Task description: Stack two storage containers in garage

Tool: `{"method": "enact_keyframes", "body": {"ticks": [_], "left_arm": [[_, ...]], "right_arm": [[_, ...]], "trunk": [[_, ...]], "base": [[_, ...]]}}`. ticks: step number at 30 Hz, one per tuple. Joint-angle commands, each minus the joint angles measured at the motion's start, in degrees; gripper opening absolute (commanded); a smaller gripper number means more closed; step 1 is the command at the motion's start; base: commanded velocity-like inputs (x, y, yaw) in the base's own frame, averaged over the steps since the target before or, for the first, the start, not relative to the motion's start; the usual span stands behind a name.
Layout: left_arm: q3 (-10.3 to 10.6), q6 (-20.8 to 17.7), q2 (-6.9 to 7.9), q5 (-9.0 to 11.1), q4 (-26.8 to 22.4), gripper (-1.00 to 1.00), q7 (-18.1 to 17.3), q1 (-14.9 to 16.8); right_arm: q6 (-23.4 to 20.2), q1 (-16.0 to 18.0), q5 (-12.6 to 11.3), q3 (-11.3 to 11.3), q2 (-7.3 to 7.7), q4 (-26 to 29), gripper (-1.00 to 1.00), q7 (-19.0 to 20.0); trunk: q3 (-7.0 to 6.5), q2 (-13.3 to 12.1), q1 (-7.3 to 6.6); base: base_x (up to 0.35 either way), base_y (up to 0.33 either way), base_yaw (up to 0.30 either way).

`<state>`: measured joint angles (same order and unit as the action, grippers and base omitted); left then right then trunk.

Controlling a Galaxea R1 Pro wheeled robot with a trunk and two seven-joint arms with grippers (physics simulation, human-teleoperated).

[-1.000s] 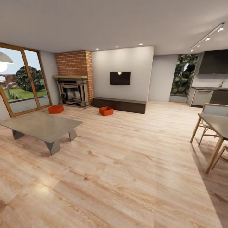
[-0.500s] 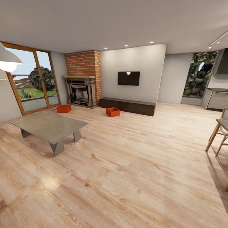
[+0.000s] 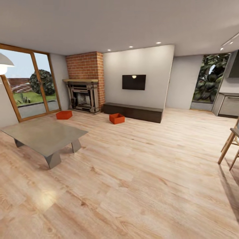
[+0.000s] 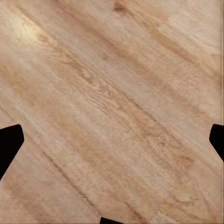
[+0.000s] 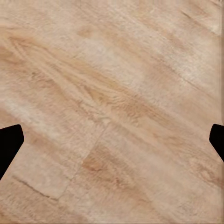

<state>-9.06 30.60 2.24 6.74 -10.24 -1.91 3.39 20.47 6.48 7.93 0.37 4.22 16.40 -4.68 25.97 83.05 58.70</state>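
Two orange-red storage containers sit on the light wood floor at the far side of the living room. One container (image 3: 64,115) lies in front of the brick fireplace (image 3: 82,96). The other container (image 3: 117,118) rests just before the left end of the dark low cabinet (image 3: 132,112). Both are far from me. In the left wrist view, my left gripper (image 4: 112,140) is open over bare planks, its dark fingertips (image 4: 9,142) wide apart. The right wrist view has my right gripper (image 5: 112,140) open too, with nothing between its fingertips (image 5: 8,140).
A grey coffee table (image 3: 43,134) stands at the left between me and the fireplace container. Wooden chair legs (image 3: 229,149) show at the right edge. A wide stretch of plank floor (image 3: 139,166) runs ahead toward the cabinet. Glass doors (image 3: 30,86) line the left wall.
The whole head view has turned, so the chairs and table at the right have slid mostly out of frame. The containers have stayed where they were.
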Motion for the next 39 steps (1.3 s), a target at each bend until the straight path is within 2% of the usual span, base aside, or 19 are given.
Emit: {"method": "enact_keyframes", "body": {"ticks": [1, 39], "left_arm": [[0.09, 0.17, 0.04, 0.56, 0.05, 1.0, -0.2, 0.04], [0.09, 0.17, 0.09, 0.53, 0.05, 1.0, -0.2, 0.04]], "right_arm": [[0.1, 0.03, 0.6, 0.04, 0.0, -0.06, 1.0, -0.42], [0.1, 0.03, 0.59, -0.02, 0.0, -0.06, 1.0, -0.42]], "trunk": [[0.06, 0.03, 0.03], [0.06, 0.03, 0.03]], "base": [[0.321, -0.176, 0.0], [0.321, -0.172, 0.0]]}}
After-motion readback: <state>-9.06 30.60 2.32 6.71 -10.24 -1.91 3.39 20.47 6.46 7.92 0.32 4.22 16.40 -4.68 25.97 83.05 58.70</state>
